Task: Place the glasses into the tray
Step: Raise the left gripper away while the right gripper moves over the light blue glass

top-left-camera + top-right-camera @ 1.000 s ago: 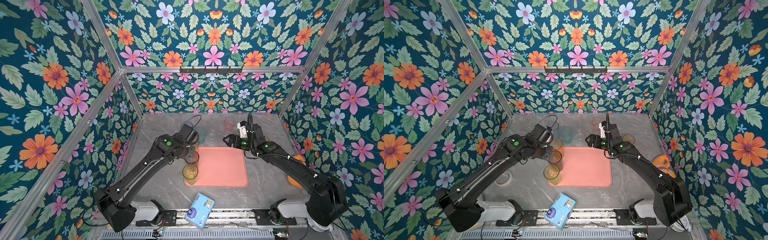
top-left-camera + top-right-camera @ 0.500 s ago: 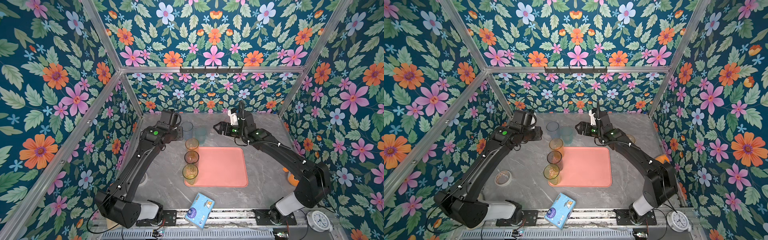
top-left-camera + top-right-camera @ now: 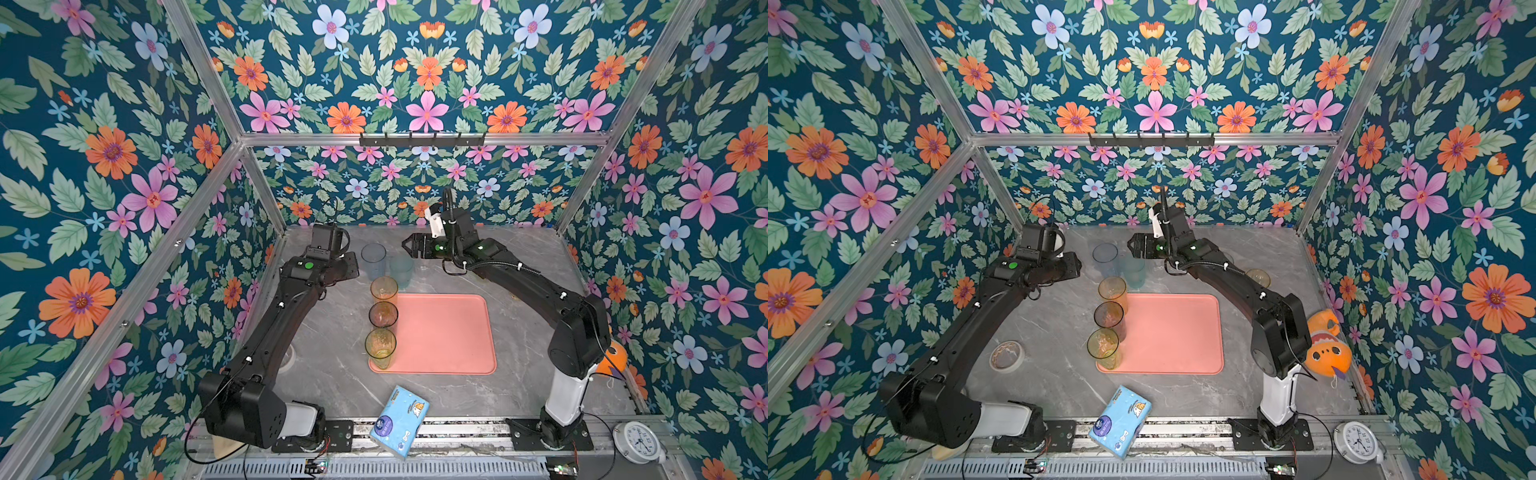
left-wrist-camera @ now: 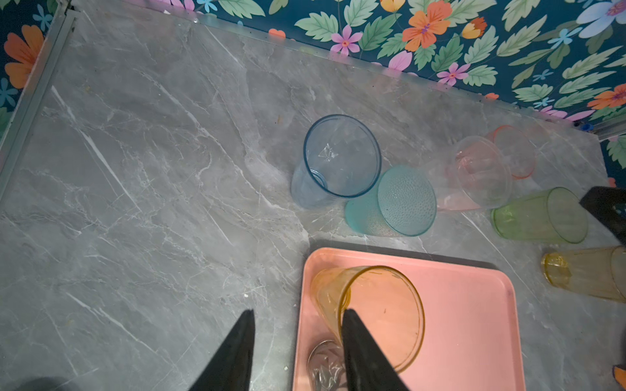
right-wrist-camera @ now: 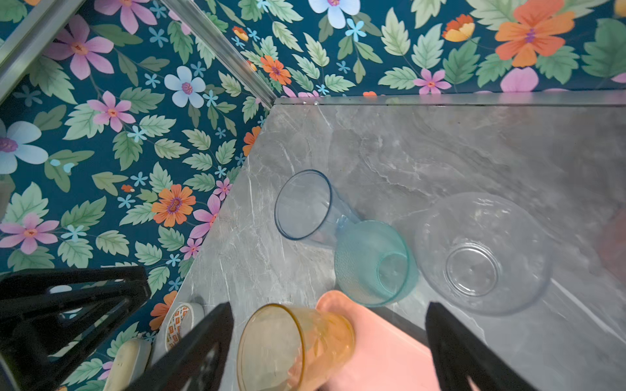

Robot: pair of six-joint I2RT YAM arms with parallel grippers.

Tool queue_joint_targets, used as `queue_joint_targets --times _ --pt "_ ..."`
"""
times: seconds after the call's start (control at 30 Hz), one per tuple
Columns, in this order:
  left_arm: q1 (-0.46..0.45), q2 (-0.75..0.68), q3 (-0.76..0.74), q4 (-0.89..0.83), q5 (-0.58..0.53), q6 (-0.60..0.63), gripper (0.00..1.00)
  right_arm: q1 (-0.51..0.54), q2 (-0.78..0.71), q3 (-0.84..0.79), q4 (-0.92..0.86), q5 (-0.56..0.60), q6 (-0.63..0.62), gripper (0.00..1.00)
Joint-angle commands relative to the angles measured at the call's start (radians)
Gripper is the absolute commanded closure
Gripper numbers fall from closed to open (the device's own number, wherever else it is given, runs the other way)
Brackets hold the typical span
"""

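One blue glass (image 4: 338, 159), ahead of left gripper (image 4: 298, 315)

Both top views are bright and even, and the light seems to come from overhead. The grey marble-look tabletop (image 3: 332, 386) only gets soft, faint shadows under the black robot arms (image 3: 268, 332), and the bare aluminium frame rails (image 3: 200, 195) shine a bit. Sharp all over. Wrist views are dimmer and flatter. In the left wrist one there's a dark strip, shadow I think, along one edge of the salmon-pink flat tray (image 4: 474, 304). The wide lens also splays the translucent blue tumbler (image 4: 338, 159). The right gripper (image 5: 328, 304) has black fingers (image 5: 457, 348) that look soft, too close to focus.
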Motion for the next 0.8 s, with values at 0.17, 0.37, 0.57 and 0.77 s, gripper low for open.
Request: queue_joint_targets --times 0.17,0.37,0.57,0.77 --pt "0.022 -0.009 -0.034 0.045 0.01 -0.005 0.55 0.017 0.143 0.166 -0.052 0.041 -0.073 0.11" --pt "0.031 -0.023 -0.072 0.057 0.01 -0.004 0.55 0.018 0.318 0.39 -0.206 0.06 -0.077 0.2" --pt "0.033 -0.022 -0.097 0.071 0.014 -0.005 0.55 0.03 0.415 0.506 -0.215 0.045 -0.086 0.23" --pt "0.036 -0.026 -0.111 0.074 0.01 -0.005 0.56 0.037 0.511 0.651 -0.267 0.041 -0.102 0.25"
